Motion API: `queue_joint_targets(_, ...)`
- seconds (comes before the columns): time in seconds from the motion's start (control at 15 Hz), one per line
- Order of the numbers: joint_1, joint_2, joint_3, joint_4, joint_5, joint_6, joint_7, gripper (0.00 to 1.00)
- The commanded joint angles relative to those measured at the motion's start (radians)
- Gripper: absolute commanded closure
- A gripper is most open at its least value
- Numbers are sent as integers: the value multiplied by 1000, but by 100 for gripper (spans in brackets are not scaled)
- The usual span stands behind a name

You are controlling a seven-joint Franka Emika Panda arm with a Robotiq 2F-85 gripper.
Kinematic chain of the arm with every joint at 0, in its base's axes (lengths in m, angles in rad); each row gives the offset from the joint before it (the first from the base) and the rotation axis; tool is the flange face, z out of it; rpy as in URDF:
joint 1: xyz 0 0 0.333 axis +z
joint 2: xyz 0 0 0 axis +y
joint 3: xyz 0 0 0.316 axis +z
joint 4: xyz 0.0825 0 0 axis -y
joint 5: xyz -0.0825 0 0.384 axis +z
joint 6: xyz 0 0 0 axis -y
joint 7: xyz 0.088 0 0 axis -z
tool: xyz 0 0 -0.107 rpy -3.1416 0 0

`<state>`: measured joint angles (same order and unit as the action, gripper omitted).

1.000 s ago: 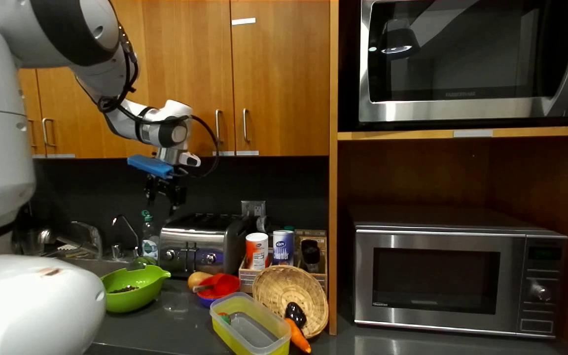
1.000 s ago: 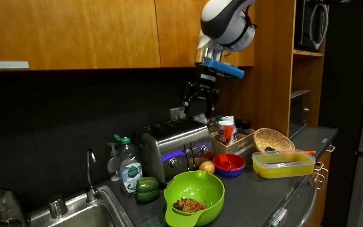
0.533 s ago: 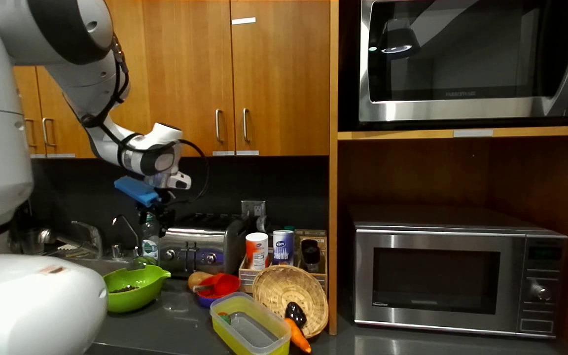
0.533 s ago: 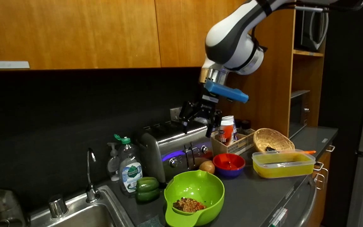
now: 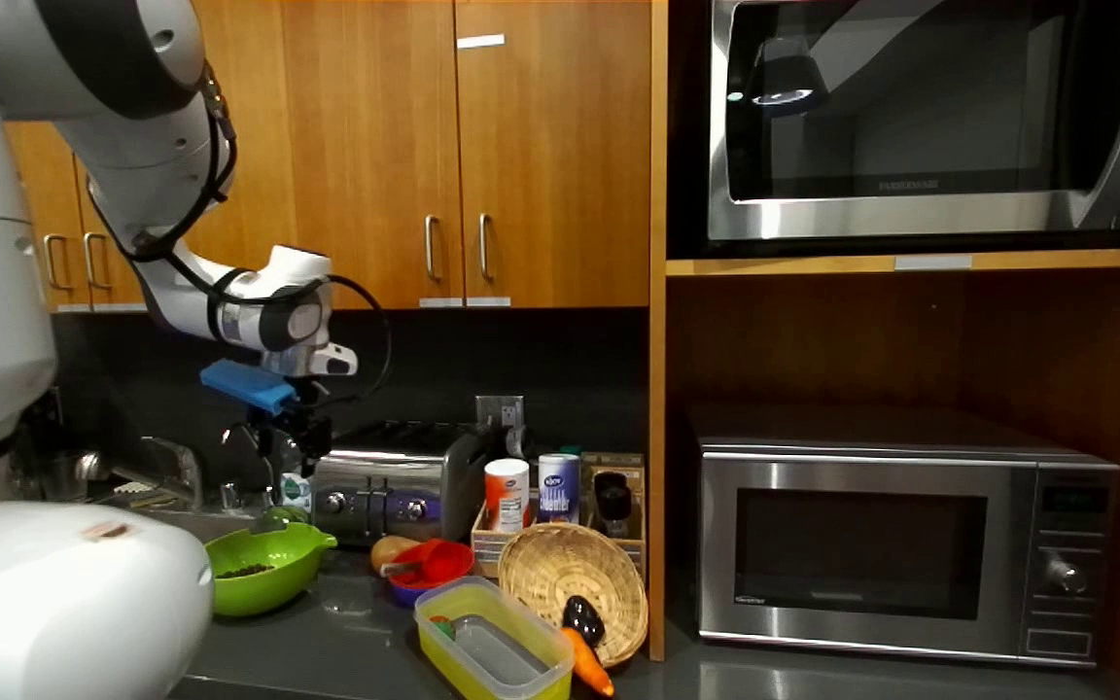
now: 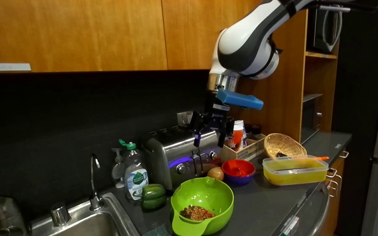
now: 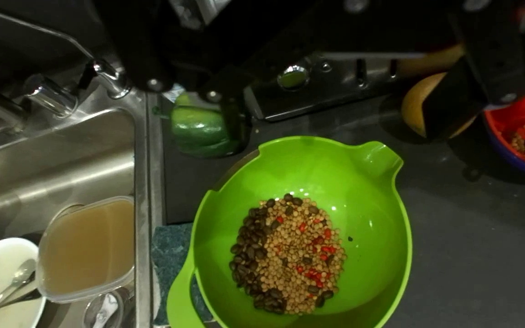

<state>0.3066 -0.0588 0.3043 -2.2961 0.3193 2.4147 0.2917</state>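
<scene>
My black gripper [image 6: 209, 141] is open and empty, fingers apart and pointing down. It hangs in the air in front of the silver toaster [image 6: 189, 149], above counter height; it also shows in an exterior view [image 5: 288, 457] and at the top of the wrist view [image 7: 335, 127]. Below it a green bowl [image 7: 372, 259] holds dark beans, tan lentils and red bits [image 7: 299, 250]. In the wrist view, one finger overlaps a green pepper [image 7: 198, 125] and the other a round tan onion or potato [image 7: 414, 105]. A red bowl [image 6: 233, 165] in a blue one sits beyond it.
A soap bottle [image 6: 136, 182] stands by the toaster, near the sink [image 7: 84, 157] with dishes in it. A wooden crate [image 6: 249, 152] with canisters, a wicker basket [image 6: 284, 142] and a yellow container [image 6: 295, 177] stand farther along. Cabinets [image 6: 77, 36] hang above.
The open gripper has come down from above the toaster to a height in front of it. In the last half second it has shifted a little away from the back wall. The counter objects stay put.
</scene>
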Motion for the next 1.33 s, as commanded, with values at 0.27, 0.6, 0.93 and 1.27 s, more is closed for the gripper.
queue_joint_targets(0.27, -17, -5, -7, -13, -52, -1, 41, 0)
queue_joint_targets(0.6, -19, -14, -5, -2, -79, -15, 55, 0)
queue_joint_targets(0.93, -36, 15, -14, 2, -133, -30, 118, 0)
queue_joint_targets(1.27, -38, 53, -26, 0, -58, -23, 51, 0)
